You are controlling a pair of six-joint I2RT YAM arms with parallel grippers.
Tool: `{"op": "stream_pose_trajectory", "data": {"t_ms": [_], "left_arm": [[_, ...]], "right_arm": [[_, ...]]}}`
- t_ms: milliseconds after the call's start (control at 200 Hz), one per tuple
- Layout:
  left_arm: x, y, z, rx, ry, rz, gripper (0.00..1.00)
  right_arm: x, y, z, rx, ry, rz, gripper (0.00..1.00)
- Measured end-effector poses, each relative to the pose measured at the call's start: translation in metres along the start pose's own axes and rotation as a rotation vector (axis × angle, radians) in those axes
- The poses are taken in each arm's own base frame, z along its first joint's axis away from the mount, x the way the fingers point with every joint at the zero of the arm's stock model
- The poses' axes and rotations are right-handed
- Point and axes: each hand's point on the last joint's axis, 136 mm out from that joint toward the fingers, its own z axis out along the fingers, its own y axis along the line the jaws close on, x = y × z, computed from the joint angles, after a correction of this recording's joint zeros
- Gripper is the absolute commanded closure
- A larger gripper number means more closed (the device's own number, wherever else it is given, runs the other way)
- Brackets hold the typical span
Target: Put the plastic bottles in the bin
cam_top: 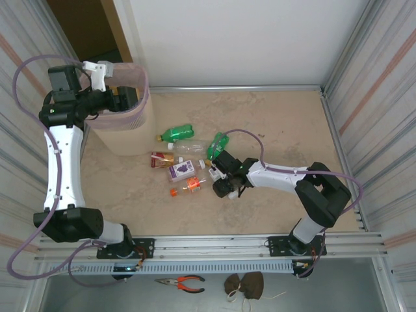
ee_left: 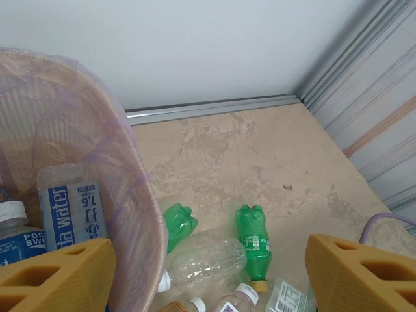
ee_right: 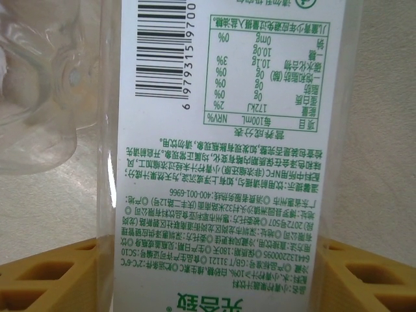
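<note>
The pink mesh bin (cam_top: 123, 133) stands at the far left. My left gripper (cam_top: 125, 97) hangs open above its rim with nothing between its yellow fingers (ee_left: 55, 276). Inside the bin (ee_left: 97, 136) lie a water-labelled bottle (ee_left: 68, 208) and a blue-labelled one (ee_left: 16, 237). Several plastic bottles lie mid-table: a green one (cam_top: 177, 134), a clear one (cam_top: 188, 148), another green one (cam_top: 218, 144), a purple-labelled one (cam_top: 182, 170), an orange one (cam_top: 187, 187). My right gripper (cam_top: 221, 179) is low among them. Its fingers (ee_right: 370, 279) press both sides of a clear bottle with a white printed label (ee_right: 214, 195).
Corrugated metal walls (cam_top: 364, 84) close in the table on the left and right. An aluminium rail (cam_top: 214, 244) runs along the near edge. Orange-handled pliers (cam_top: 184, 281) and a brown object (cam_top: 246, 285) lie below it. A cable (cam_top: 250, 135) loops over the right arm.
</note>
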Motion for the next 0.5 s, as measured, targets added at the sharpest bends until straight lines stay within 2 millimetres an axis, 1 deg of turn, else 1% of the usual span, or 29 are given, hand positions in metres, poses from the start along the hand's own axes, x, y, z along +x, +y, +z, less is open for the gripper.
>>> {"op": "stream_pose_trajectory", "data": {"t_ms": [155,235,346,496], "left_arm": [[-0.003,-0.003,0.0,0.015,-0.01,0.0,0.24],[-0.004,-0.004,0.0,0.023,-0.017,-0.003,0.24],[-0.008,-0.008,-0.002,0.035,-0.032,-0.006,0.24],[-0.016,-0.019,-0.009,0.069,-0.081,0.004,0.24]], "right_arm": [[0.002,-0.001,-0.001,0.007,0.005,0.0,0.44],[0.001,-0.004,-0.005,0.018,-0.001,0.0,0.45],[-0.004,-0.007,-0.019,0.028,-0.037,0.004,0.45],[-0.017,-0.01,-0.047,0.03,-0.124,0.014,0.45]]}}
